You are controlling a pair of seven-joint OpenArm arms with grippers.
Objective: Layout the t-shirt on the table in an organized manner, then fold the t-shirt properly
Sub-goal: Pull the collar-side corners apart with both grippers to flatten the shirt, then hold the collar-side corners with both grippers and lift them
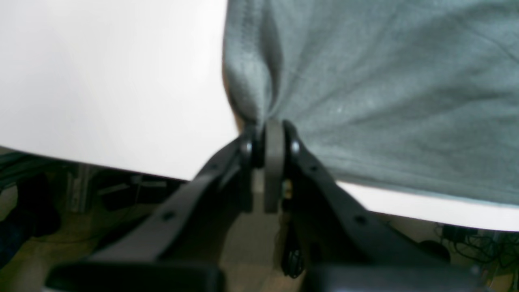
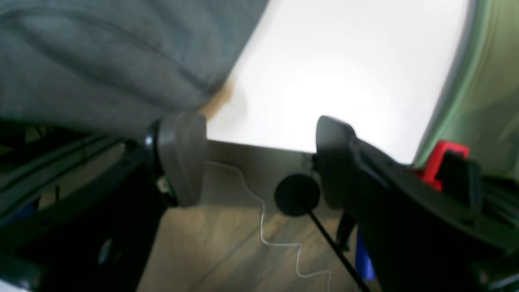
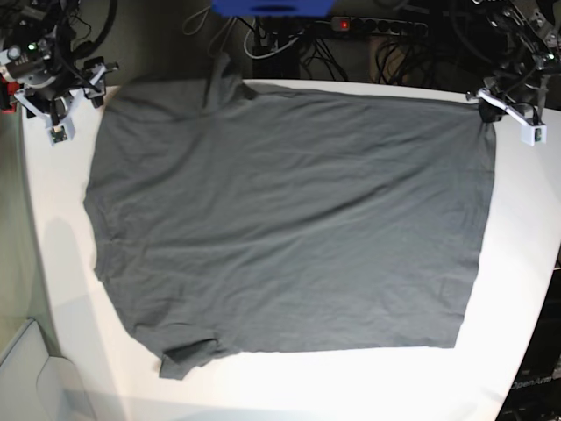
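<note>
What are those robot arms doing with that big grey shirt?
Two robot arms are laying out a dark charcoal-grey short-sleeved t-shirt on a big smooth white table. The shirt lies spread almost flat, with one sleeve folded under near the front edge. The left pincer is shut on a corner of the shirt at the table's far edge, bunching the cloth there. The right pincer is open beside the other far corner, holding nothing. No folding has started yet.
</note>
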